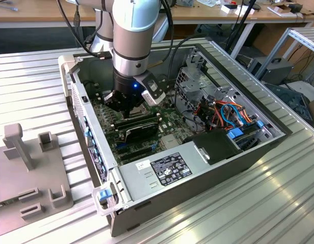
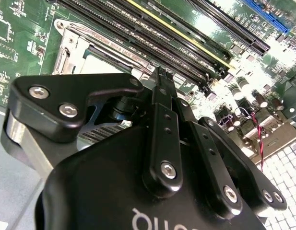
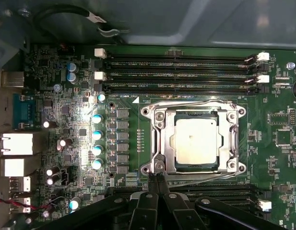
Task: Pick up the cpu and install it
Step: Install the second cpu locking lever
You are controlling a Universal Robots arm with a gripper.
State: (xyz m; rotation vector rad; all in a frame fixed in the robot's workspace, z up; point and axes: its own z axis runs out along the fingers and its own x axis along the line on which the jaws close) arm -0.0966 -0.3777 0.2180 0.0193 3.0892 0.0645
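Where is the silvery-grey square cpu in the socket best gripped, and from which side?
Probably by two opposite edges, from straight above: the silvery-grey square cpu lies flat, ringed by the socket's metal frame, so no sideways approach fits.

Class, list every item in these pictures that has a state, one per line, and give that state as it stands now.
Silvery-grey square cpu: seated flat in the socket, not held.
Metal-framed cpu socket: frame lies around the chip.
Black two-finger gripper: shut, empty, at the socket's edge.
Grey desktop computer case: lying on its side, side panel off.
Black memory slots: empty.
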